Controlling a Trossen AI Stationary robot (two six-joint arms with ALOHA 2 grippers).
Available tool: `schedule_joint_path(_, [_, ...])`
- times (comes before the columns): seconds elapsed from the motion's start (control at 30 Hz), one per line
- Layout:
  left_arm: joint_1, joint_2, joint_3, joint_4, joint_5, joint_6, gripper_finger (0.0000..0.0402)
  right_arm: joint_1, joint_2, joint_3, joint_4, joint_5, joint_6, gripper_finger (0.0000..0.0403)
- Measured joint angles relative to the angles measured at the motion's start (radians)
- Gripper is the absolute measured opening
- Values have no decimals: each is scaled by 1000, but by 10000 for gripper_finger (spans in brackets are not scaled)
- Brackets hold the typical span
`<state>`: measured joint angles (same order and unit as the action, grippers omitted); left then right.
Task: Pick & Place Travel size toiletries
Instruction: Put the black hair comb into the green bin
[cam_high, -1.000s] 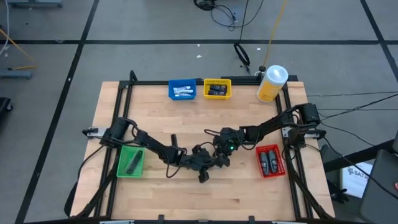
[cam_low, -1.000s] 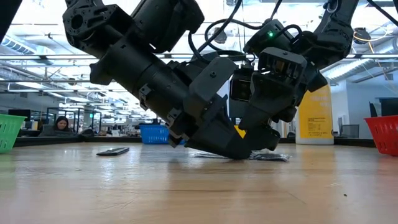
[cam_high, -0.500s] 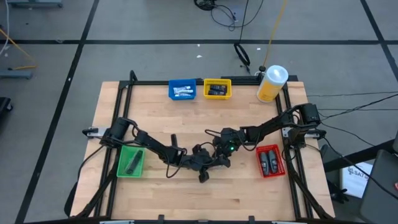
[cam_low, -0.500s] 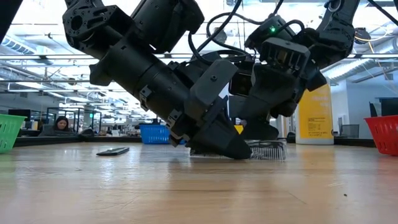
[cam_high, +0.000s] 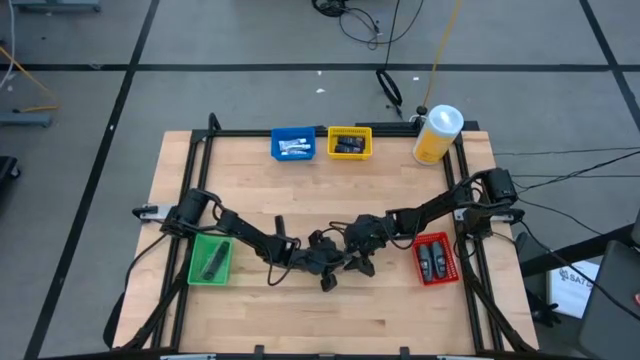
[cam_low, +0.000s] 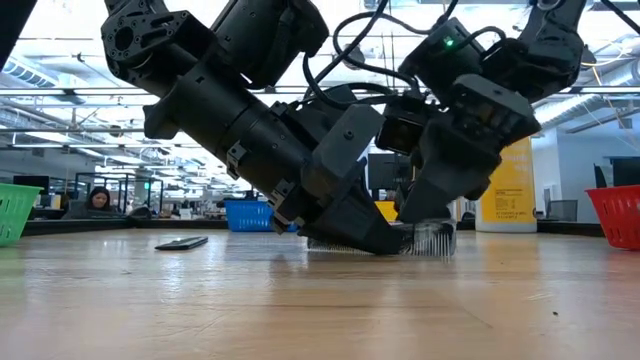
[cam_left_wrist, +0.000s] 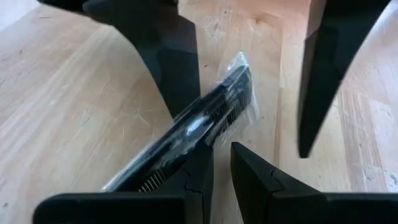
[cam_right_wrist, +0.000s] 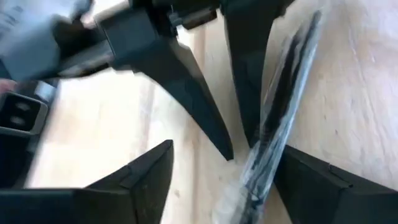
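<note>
A black comb in a clear wrapper (cam_left_wrist: 208, 115) (cam_right_wrist: 286, 93) lies at the table's middle, its teeth (cam_low: 428, 238) raised on edge in the low view. My left gripper (cam_high: 330, 264) (cam_left_wrist: 222, 163) slants down on it from the table's left, its fingers almost together. My right gripper (cam_high: 360, 258) (cam_right_wrist: 225, 148) comes from the right and is wide open, straddling the packet. More small toiletries lie in the blue bin (cam_high: 293, 144), yellow bin (cam_high: 349, 143), green bin (cam_high: 210, 260) and red bin (cam_high: 432, 258). My left gripper has one fingertip (cam_left_wrist: 200, 163) down on the comb's wrapper (cam_left_wrist: 180, 140), partway along its length. It comes slanting from above and the table's left. The packet stays on the table. My right gripper's open fingers point down over the packet, which lies along the inner side of one finger (cam_right_wrist: 311, 177) at the wrapper's edge (cam_right_wrist: 268, 163); nothing is pinched.
A tall yellow canister with a white lid (cam_high: 437, 133) stands at the far right corner. A flat dark item (cam_low: 182, 242) lies on the wood left of the arms. A person (cam_low: 100, 200) sits in the room behind. Bare wood lies toward the near edge.
My right gripper has turned a little, beside the left gripper. The comb packet, lying flat a second ago, now shows its teeth raised on edge. The left arm has kept still.
</note>
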<state>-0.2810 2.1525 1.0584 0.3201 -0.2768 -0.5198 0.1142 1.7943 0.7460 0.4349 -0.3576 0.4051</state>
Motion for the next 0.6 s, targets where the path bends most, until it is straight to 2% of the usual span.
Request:
schedule_joint_path(0.23, [0, 1, -1, 8, -3, 4, 62, 19, -2, 1, -39, 113, -61, 137])
schedule_joint_path(0.43, [1, 2, -5, 69, 56, 2, 62, 11, -4, 1, -59, 125, -97, 32])
schedule_joint_path(0.5, [1, -12, -3, 68, 81, 43, 63, 3, -22, 1, -91, 132, -103, 12])
schedule_joint_path(0.6, [2, -42, -3, 54, 146, 101, 63, -12, -64, 0, -145, 169, -130, 9])
